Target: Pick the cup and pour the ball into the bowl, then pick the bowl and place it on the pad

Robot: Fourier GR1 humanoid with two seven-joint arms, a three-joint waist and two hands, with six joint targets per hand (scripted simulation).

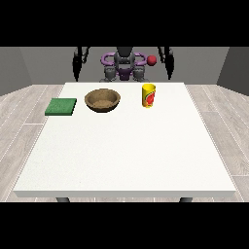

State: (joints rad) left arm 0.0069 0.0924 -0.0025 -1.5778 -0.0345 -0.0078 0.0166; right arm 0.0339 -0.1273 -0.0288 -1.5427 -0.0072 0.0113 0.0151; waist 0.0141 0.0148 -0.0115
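Currently my robot hand at the view's right hangs behind the desk, fingers too small to read, so reaching the yellow cup, just right of the wooden bowl, I risk tipping it before pouring the red ball, now seen above it.

The robot stands behind the table's far edge, both arms hanging down at its sides, well apart. The hand at the view's left and the hand at the view's right dangle low; their fingers are too small to make out.
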